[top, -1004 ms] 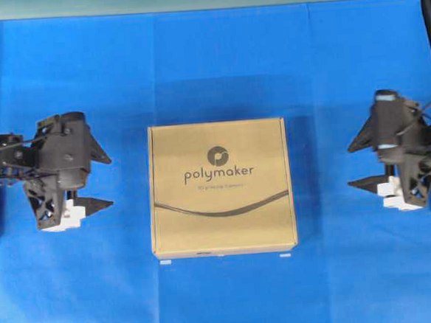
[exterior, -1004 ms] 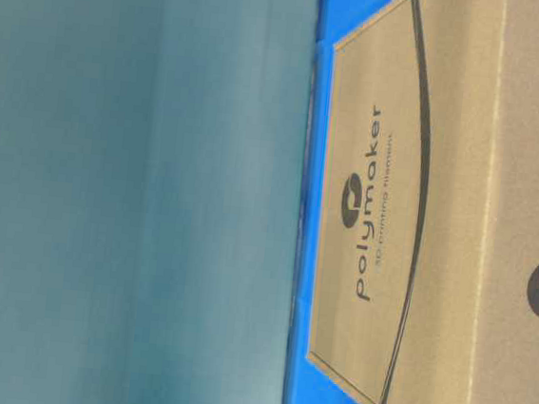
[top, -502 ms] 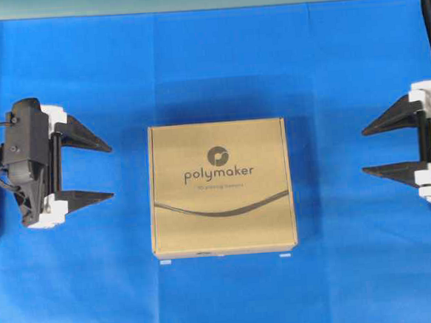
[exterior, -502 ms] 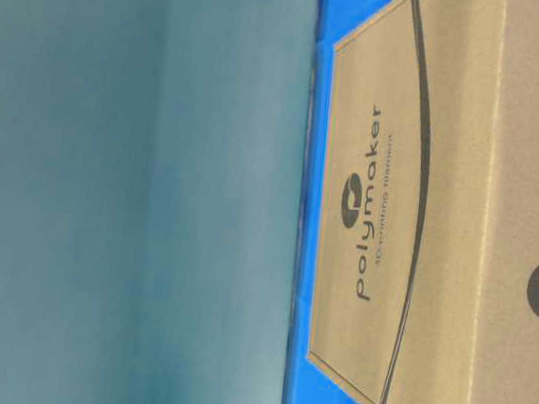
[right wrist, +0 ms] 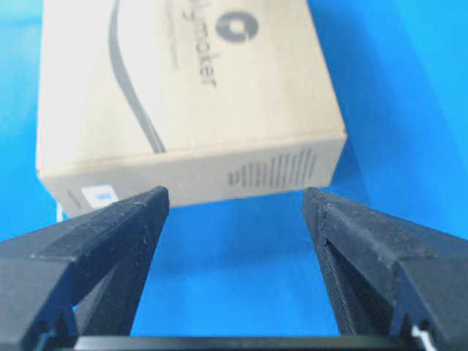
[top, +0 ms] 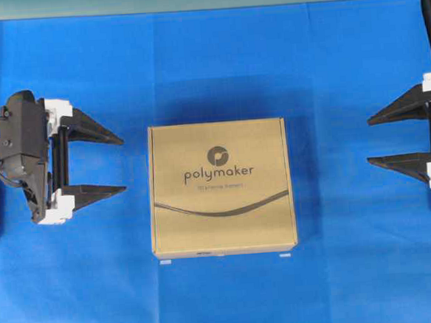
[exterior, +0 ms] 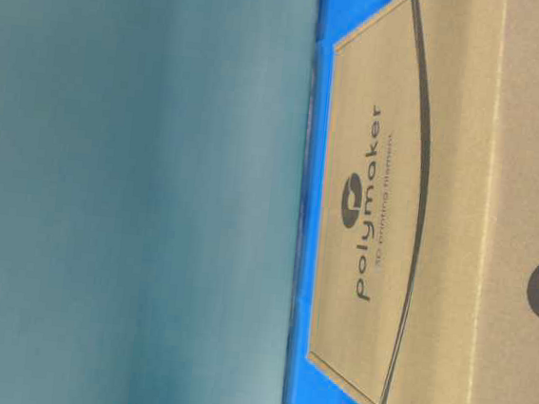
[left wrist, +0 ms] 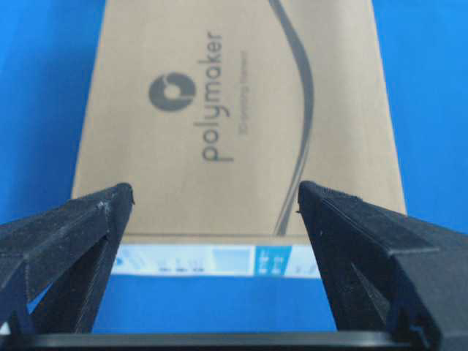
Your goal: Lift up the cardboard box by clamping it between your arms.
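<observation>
A: Where was the large flat tan cardboard box [top: 221, 188] w/ the dark round logo and "polymaker" print?

B: Lying flat, mid-counter, on the blue cloth-covered counter [top: 209, 66]. Print read upright in the overhead view, logo above the curved line. Nearly square from above, so no clear long axis; its thin dimension ran vertical. Its edges sat about square to the counter edges.

A: What had changed vs a moment earlier?

B: The box hadn't shifted at all. The arms had. A sec before, both wrists were rolled, fingers stacked at odd angles. By now the black lattice-patterned left hand [top: 123, 164] w/ white fittings had levelled out and edged closer, both pointed fingers aimed at the box's left side. The matching black right hand [top: 369, 141] mirrored it, aimed at the opposite side but further back, partly cut off by the frame edge.

A: Hand states?

B: Both spread wide, holding nothing. Left wrist view showed its two fingertips [left wrist: 117, 201] framing the box's near side and its pale label strip [left wrist: 219, 261], w/o contact. Right wrist view showed the same, blue cloth visible btwn tips and box.

A: Meaning for the task?

B: Prob the approach stage: arms lined up on opposite sides, no clamp yet. Next they'd need to close in evenly, else the box could slide or twist.
</observation>
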`<state>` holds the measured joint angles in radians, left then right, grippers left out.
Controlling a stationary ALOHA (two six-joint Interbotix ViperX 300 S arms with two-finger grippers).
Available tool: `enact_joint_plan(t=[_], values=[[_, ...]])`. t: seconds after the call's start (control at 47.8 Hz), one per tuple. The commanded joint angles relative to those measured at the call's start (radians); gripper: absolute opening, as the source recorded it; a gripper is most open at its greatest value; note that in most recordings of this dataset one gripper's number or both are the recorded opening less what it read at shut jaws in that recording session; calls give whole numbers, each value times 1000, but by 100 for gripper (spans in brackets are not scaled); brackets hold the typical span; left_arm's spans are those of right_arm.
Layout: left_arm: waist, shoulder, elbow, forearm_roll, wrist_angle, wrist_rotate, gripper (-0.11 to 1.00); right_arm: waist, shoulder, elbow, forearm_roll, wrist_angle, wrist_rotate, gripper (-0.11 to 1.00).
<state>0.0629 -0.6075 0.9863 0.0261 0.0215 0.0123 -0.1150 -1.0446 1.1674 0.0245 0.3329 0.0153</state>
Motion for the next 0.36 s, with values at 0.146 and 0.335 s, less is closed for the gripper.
enact_joint_plan(t=[0.146, 0.335], values=[[-5, -6, -15, -3, -41, -3, 89, -5, -34, 6, 3, -15, 3, 100], [-6, -6, -17, -3, -51, -5, 89, -5, -75, 29, 3, -15, 3, 100]])
